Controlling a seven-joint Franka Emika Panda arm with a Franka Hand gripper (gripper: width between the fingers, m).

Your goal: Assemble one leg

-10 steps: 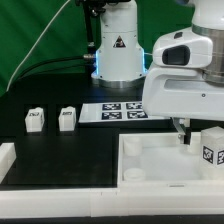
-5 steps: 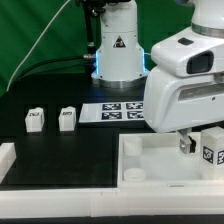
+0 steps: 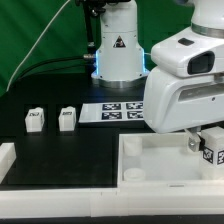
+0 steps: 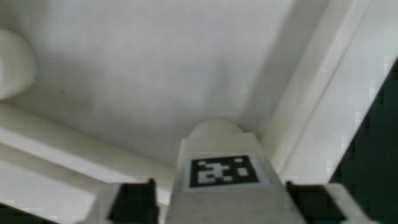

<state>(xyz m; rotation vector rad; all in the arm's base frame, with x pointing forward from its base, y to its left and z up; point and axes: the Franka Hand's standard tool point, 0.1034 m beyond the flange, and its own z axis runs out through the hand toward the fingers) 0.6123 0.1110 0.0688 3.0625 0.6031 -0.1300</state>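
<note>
Black table, white tray — claw spread, straddling a tagged leg.

Arm bent low — end effector pointing down.

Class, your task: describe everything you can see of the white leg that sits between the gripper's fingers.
The leg is a small white block, plastic by its look, with black-and-white square tags on more than one face. In the wrist view it narrows to a rounded end and sits between the two dark fingers of the gripper; actual contact cannot be judged. Behind it is the white tray. In the exterior view it shows at the exterior view's right, over the tray, partly cut off by the picture's edge.
</note>
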